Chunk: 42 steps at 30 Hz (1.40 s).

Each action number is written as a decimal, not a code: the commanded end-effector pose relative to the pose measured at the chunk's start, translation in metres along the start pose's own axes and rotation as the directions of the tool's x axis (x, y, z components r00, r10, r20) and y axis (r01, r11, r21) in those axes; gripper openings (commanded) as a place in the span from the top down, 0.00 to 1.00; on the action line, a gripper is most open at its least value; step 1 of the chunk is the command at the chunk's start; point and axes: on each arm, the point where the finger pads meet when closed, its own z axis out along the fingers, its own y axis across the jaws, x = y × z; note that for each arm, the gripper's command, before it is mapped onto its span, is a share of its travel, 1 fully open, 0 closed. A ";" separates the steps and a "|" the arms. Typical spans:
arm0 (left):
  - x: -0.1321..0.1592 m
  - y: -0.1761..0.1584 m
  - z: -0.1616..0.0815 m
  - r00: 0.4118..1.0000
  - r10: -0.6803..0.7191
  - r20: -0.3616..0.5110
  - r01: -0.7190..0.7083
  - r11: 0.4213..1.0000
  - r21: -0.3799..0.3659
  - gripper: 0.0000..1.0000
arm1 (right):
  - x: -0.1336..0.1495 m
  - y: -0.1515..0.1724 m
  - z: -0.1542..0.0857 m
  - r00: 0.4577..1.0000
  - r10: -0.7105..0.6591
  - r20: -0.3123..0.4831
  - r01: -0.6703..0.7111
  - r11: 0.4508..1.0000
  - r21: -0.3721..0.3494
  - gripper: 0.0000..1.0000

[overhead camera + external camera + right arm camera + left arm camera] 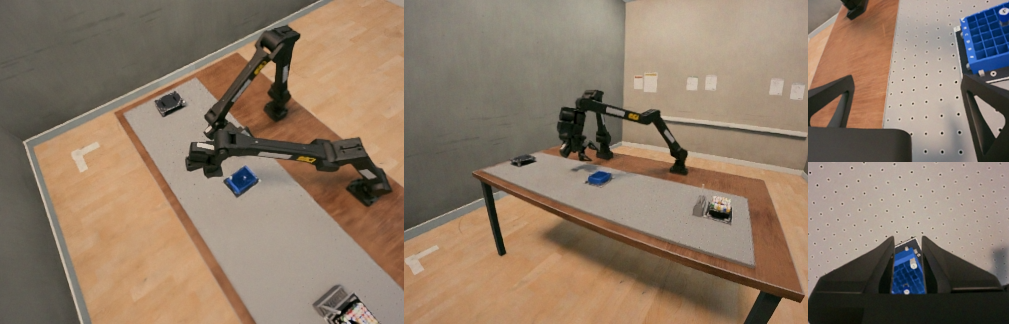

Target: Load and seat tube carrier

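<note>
The blue tube carrier TC (pixel 241 180) (pixel 599 177) (pixel 907 270) (pixel 989 40) sits on a dark plate in the middle of the grey mat. A blue-capped vial (pixel 1004 11) stands in one of its wells. My left gripper (pixel 200 167) (pixel 908 242) hangs well above TC. Its fingers are drawn in to a narrow gap with nothing between them. My right gripper (pixel 907 80) is wide open and empty, beside TC toward the wooden strip. The black nest N2 (pixel 170 102) (pixel 523 160) is at the mat's far end. The vial rack R1 (pixel 352 312) (pixel 720 206) is at the other end.
The grey holder H1 (pixel 331 299) (pixel 700 206) stands beside R1, with the forceps T1 (pixel 703 190) sticking up from it. The two arms cross over each other near TC. An arm base (pixel 855 9) stands on the wooden strip.
</note>
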 end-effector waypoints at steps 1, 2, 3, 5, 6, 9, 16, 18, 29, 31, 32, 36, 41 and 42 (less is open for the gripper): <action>0.008 0.007 0.019 0.998 -0.028 -0.052 0.027 0.999 -0.023 0.76 | -0.007 -0.003 -0.004 1.000 -0.020 -0.001 0.020 1.000 0.011 0.00; 0.005 0.013 -0.012 0.999 -0.033 -0.012 0.033 0.999 -0.010 0.76 | -0.007 -0.003 -0.004 1.000 -0.020 -0.001 0.020 1.000 0.011 0.00; 0.005 0.016 -0.022 1.000 -0.011 -0.002 0.011 1.000 -0.006 0.76 | -0.007 -0.003 -0.004 1.000 -0.020 -0.001 0.020 1.000 0.011 0.00; 0.000 0.022 -0.025 1.000 -0.010 0.024 0.010 1.000 -0.001 0.76 | -0.007 -0.003 -0.004 1.000 -0.020 -0.001 0.020 1.000 0.011 0.00; 0.001 0.026 -0.027 1.000 -0.009 0.024 0.009 1.000 -0.001 0.76 | -0.007 -0.003 -0.004 1.000 -0.020 -0.001 0.020 1.000 0.011 0.00; 0.002 0.037 -0.031 1.000 -0.009 0.024 0.009 1.000 -0.002 0.76 | -0.007 -0.003 -0.004 1.000 -0.020 -0.001 0.020 1.000 0.011 0.00; 0.013 0.049 0.003 0.997 -0.058 -0.058 0.056 0.998 -0.037 0.76 | -0.007 -0.003 -0.004 1.000 -0.020 -0.001 0.020 1.000 0.011 0.00; 0.012 0.053 -0.030 0.998 -0.054 -0.017 0.054 0.998 -0.025 0.76 | -0.007 -0.003 -0.004 1.000 -0.020 -0.001 0.020 1.000 0.011 0.00; 0.022 0.088 -0.051 0.997 -0.080 -0.015 0.079 0.996 -0.041 0.76 | -0.007 -0.003 -0.004 1.000 -0.020 -0.001 0.020 1.000 0.011 0.00; 0.020 0.091 -0.052 0.998 -0.057 -0.003 0.057 0.998 -0.036 0.76 | -0.007 -0.003 -0.004 1.000 -0.020 -0.001 0.020 1.000 0.011 0.00; 0.020 0.091 -0.052 0.998 -0.057 -0.003 0.057 0.998 -0.036 0.76 | -0.007 -0.003 -0.004 1.000 -0.020 -0.001 0.020 1.000 0.011 0.00; 0.022 0.104 -0.058 0.998 -0.056 0.008 0.056 0.998 -0.032 0.76 | -0.007 -0.003 -0.004 1.000 -0.020 -0.001 0.020 1.000 0.011 0.00; 0.035 0.122 -0.057 0.994 -0.104 -0.034 0.102 0.993 -0.057 0.76 | -0.007 -0.003 -0.004 1.000 -0.020 -0.001 0.020 1.000 0.011 0.00; 0.035 0.125 -0.066 0.996 -0.092 -0.018 0.091 0.994 -0.054 0.76 | -0.007 -0.003 -0.004 1.000 -0.020 -0.001 0.020 1.000 0.011 0.00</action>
